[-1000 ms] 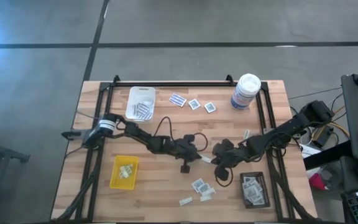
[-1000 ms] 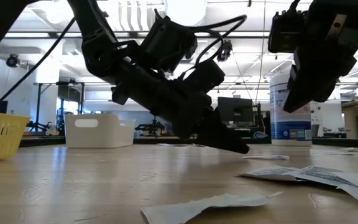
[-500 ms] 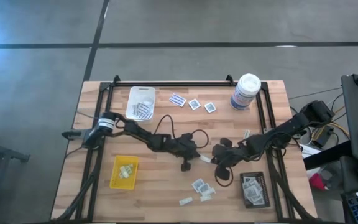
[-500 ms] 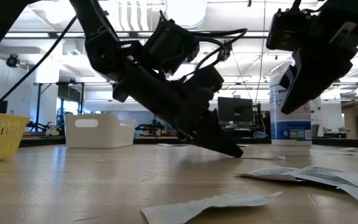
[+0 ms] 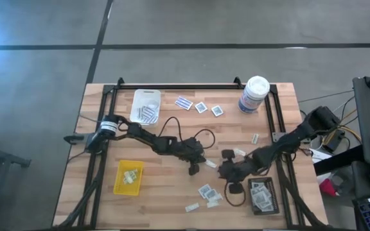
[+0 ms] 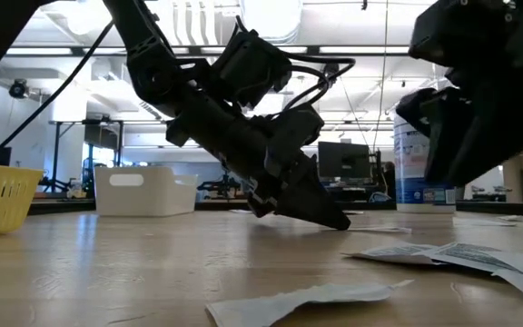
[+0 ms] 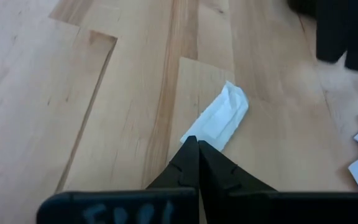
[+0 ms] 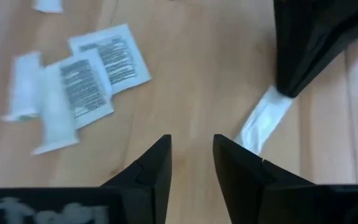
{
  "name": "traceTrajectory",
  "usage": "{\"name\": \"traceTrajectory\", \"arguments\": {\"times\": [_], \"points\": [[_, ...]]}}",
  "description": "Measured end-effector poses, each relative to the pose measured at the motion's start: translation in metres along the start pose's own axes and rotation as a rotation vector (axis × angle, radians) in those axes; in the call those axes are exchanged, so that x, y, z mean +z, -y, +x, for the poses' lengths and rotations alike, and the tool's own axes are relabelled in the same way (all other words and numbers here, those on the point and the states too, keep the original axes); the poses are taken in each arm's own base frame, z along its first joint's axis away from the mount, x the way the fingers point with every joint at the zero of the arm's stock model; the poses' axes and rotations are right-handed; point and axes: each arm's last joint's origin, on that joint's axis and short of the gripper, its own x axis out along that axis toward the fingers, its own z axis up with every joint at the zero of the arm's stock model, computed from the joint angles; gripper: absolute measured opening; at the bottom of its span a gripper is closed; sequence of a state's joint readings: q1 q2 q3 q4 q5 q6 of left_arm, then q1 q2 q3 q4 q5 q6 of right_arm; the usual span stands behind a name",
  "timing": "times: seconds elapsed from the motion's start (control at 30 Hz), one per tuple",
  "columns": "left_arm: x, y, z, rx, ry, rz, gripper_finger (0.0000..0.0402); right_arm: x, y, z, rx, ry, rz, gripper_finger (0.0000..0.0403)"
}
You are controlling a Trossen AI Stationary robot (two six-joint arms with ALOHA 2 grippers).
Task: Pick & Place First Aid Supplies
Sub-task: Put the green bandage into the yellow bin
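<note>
A narrow white packet (image 7: 219, 118) lies on the wood at the table's middle, also seen in the high view (image 5: 209, 163). My left gripper (image 7: 192, 142) is shut, its tips at that packet's near end. My right gripper (image 8: 191, 155) stands open just right of the packet, above the table and touching nothing. More first aid supplies lie loose: printed square packets (image 8: 98, 68) toward the near edge (image 5: 205, 191), and others at the far side (image 5: 201, 107). My left gripper has its shut fingertips (image 8: 288, 87) on one end of the narrow packet (image 7: 194, 134). The fingers slant down from the table's left and lie along the packet. The rest of the packet lies flat on the table. The fingers hide the contact itself.
A white tray (image 5: 145, 106) stands at the far left, a yellow tray (image 5: 128, 176) at the near left, a black tray (image 5: 262, 196) with packets at the near right. A white canister (image 5: 254, 94) stands at the far right. Two more strips (image 5: 239, 153) lie right of centre.
My right gripper has opened, rolled and drawn back toward the table's near edge, away from the narrow packet. My left gripper has rolled and its tips have tipped down onto the table. The packet has stayed where it was.
</note>
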State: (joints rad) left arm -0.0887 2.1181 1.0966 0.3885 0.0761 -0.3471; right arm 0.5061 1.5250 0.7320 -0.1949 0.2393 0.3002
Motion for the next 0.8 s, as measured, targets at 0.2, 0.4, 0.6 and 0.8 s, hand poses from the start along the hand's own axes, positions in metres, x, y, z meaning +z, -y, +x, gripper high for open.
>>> {"name": "traceTrajectory", "arguments": {"times": [0.2,0.4,0.6,0.8], "points": [[-0.001,0.000,0.000,-0.005,-0.005,-0.006,0.0001,0.009,-0.007,0.019,-0.161,-0.014,-0.140,0.0104],[-0.002,0.000,0.000,-0.008,-0.016,-0.014,0.0001,0.010,-0.012,0.039,-0.216,-0.121,-0.191,0.0098],[-0.003,0.000,0.000,-0.008,-0.028,-0.015,0.0001,0.016,-0.017,0.056,-0.306,-0.205,-0.203,0.0105],[-0.005,0.000,0.000,-0.008,-0.041,-0.024,0.0000,0.023,-0.019,0.065,-0.377,-0.279,-0.189,0.0111]]}}
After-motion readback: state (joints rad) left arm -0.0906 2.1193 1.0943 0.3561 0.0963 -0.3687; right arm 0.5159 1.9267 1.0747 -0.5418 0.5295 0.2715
